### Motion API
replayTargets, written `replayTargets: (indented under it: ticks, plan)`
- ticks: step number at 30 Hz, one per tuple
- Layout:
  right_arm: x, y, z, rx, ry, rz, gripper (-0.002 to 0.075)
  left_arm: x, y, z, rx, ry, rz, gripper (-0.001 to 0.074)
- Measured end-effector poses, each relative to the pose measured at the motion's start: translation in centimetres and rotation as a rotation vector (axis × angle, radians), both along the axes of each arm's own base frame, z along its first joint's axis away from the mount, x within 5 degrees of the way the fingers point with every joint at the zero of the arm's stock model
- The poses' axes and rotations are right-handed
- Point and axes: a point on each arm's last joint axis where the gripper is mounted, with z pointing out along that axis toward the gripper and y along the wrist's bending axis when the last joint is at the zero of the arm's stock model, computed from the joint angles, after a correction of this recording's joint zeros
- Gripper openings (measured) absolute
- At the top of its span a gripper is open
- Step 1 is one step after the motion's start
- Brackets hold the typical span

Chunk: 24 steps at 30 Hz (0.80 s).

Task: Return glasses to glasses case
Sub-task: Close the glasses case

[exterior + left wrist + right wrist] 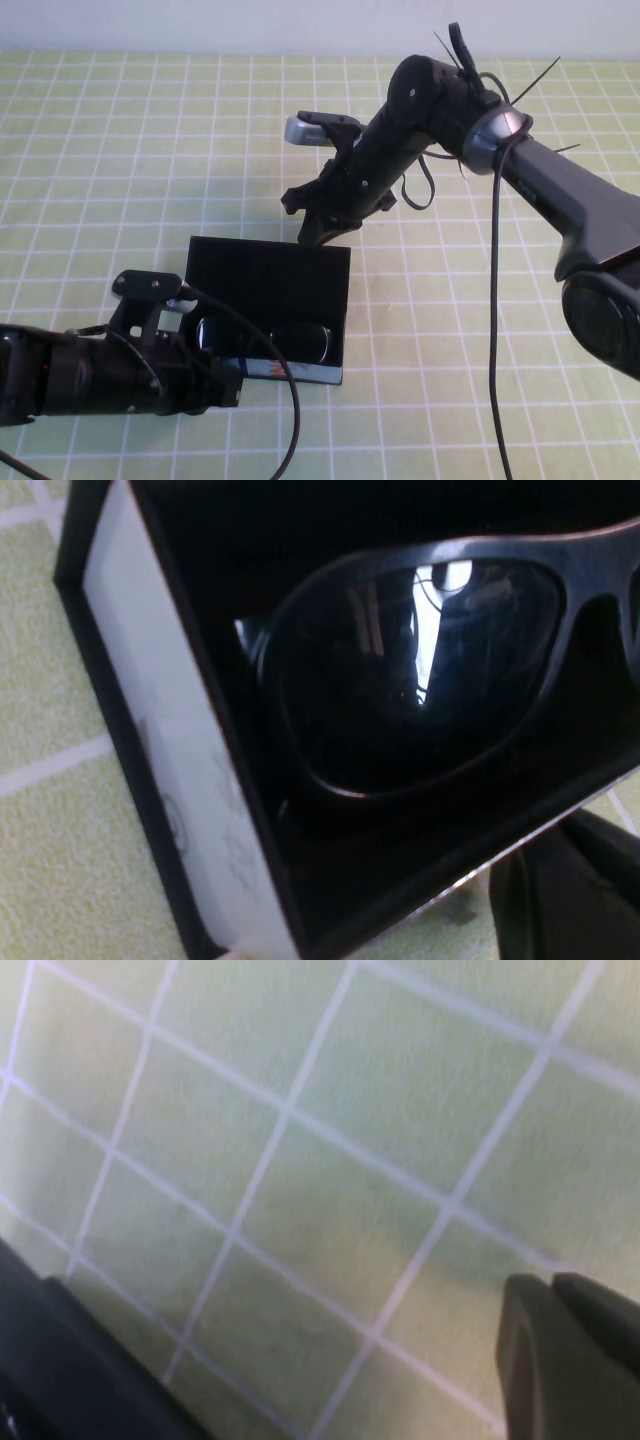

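I see the black thick-framed plastic glasses (pixel 268 342) lying inside the open rectangular black glasses case (pixel 268 268), whose flat lid stands raised on its far side. The left gripper (pixel 222 385) sits at the case's near-left corner, its arm covering part of the printed front (its fingers are shut on nothing). The right gripper (pixel 318 228) hovers just behind the lid, fingers likewise shut on nothing. A black cable (pixel 494 300) hangs over the green checked tablecloth (pixel 130 150).
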Motion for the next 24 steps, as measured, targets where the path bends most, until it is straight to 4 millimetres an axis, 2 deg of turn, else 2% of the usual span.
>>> replayTargets:
  ticks: [4, 9, 24]
  plan:
    - [-0.5, 0.0, 0.0, 0.014, 0.031, 0.005, -0.0011, 0.0, 0.0, 0.0, 0.0, 0.0, 0.0, -0.0002]
    - [-1.4, -0.1, 1.3, 0.038, 0.032, 0.02, -0.0011, 0.0, 0.0, 0.0, 0.0, 0.0, 0.001, -0.0002]
    - [-6.4, 1.4, 3.8, 0.039, 0.049, 0.138, -0.0011, 0.0, 0.1, 0.0, 0.008, -0.003, 0.004, -0.0002]
